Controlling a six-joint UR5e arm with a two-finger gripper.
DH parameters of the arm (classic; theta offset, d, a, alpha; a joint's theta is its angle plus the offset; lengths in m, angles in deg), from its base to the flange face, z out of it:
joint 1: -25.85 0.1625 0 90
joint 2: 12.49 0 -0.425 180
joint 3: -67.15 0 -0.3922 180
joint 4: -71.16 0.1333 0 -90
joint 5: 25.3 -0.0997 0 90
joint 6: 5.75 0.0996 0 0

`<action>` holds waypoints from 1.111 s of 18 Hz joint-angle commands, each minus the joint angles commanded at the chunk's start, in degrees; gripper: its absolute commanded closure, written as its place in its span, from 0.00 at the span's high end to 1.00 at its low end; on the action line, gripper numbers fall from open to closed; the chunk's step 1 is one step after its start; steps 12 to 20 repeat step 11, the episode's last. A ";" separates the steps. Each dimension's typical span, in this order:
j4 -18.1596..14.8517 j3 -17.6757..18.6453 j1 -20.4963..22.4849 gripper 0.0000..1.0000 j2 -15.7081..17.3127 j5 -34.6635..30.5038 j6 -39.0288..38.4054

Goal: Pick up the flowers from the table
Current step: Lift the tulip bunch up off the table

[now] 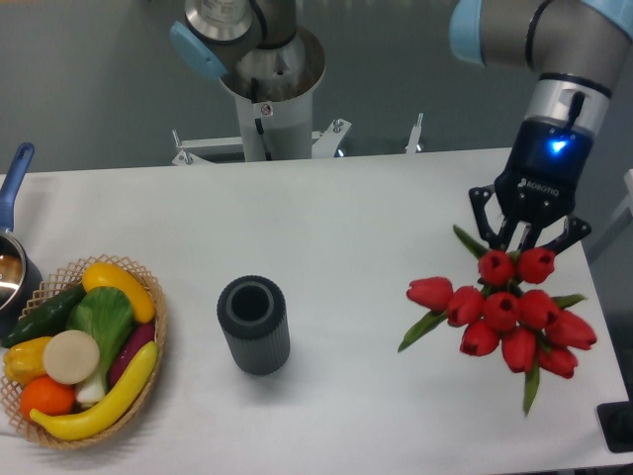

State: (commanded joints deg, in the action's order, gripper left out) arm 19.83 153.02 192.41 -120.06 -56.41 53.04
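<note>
One grey arm with pale blue joint caps, entering from the upper right and pointing its wrist down at a slant, a blue light lit on the wrist. Black two-finger gripper (529, 237) at its end, fingers slanting downward and closed around the stems of the flowers (504, 312).

One mark only — small white lettering on the gripper (527, 236), seemingly "ROBOTIQ", rather blurred.
</note>
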 joint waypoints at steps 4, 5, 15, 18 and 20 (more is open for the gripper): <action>0.44 0.00 -0.09 0.21 0.00 0.18 0.09; 0.44 -0.09 -0.09 0.21 0.00 0.18 0.09; 0.44 0.09 0.00 0.21 0.00 0.27 0.00; 0.44 0.09 0.00 0.21 0.00 0.27 0.00; 0.44 0.09 0.00 0.21 0.00 0.27 0.00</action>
